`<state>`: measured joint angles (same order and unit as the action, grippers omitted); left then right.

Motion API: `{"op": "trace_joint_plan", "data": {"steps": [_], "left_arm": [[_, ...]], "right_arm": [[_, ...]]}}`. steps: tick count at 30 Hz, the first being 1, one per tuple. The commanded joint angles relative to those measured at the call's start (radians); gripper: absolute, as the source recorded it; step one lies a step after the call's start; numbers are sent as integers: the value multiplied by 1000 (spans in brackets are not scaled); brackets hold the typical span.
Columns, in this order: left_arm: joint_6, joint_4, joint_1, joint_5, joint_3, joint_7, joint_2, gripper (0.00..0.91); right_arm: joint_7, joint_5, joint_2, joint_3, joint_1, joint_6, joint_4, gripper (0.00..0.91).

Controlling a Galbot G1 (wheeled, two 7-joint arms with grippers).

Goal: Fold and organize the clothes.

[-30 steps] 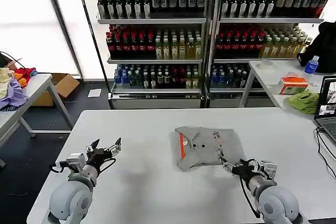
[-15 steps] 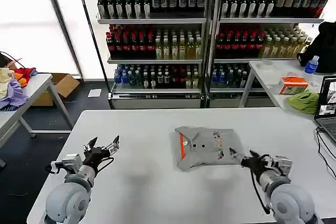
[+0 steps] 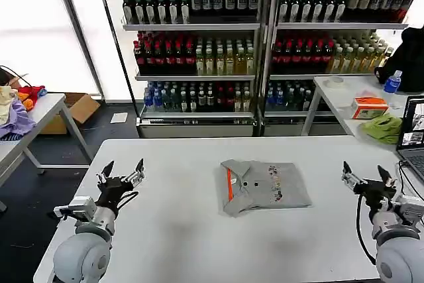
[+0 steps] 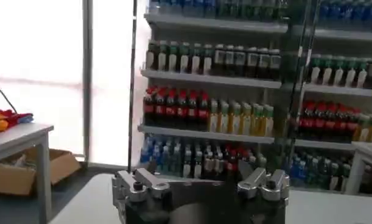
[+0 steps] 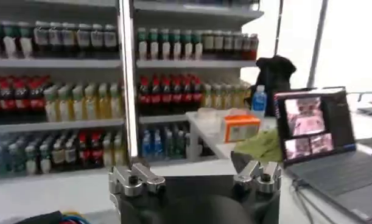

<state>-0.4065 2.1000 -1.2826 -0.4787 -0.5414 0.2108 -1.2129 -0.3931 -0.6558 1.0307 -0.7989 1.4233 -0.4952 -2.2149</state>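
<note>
Shelves [image 3: 199,38] at frame top are being filled by bottled drinks.
Folded grey shirt [image 3: 264,185] is being left mid-table [image 3: 185,230], orange strip showing; left gripper [image 3: 121,173] and right gripper [image 3: 366,177] are being held spread.

No legible text; bottle labels [image 3: 199,61] on shelves perhaps printed, too small to read

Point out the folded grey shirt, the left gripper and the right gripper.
folded grey shirt [image 3: 265,187], head view, on the middle of the fabric.
left gripper [image 3: 122,171], head view, midway between its open fingertips.
right gripper [image 3: 366,175], head view, midway between its open fingertips.
</note>
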Motion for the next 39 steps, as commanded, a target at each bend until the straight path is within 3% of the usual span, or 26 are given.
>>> {"op": "trace_joint_plan", "data": {"steps": [1, 39], "left_arm": [[53, 10, -19, 52, -13, -25, -4, 907], [70, 88, -50, 20, -43, -60, 4, 907]], "right_arm": [[-8, 112, 65, -34, 37, 33, -27, 907], [9, 149, 104, -64, 143, 58, -139, 907]]}}
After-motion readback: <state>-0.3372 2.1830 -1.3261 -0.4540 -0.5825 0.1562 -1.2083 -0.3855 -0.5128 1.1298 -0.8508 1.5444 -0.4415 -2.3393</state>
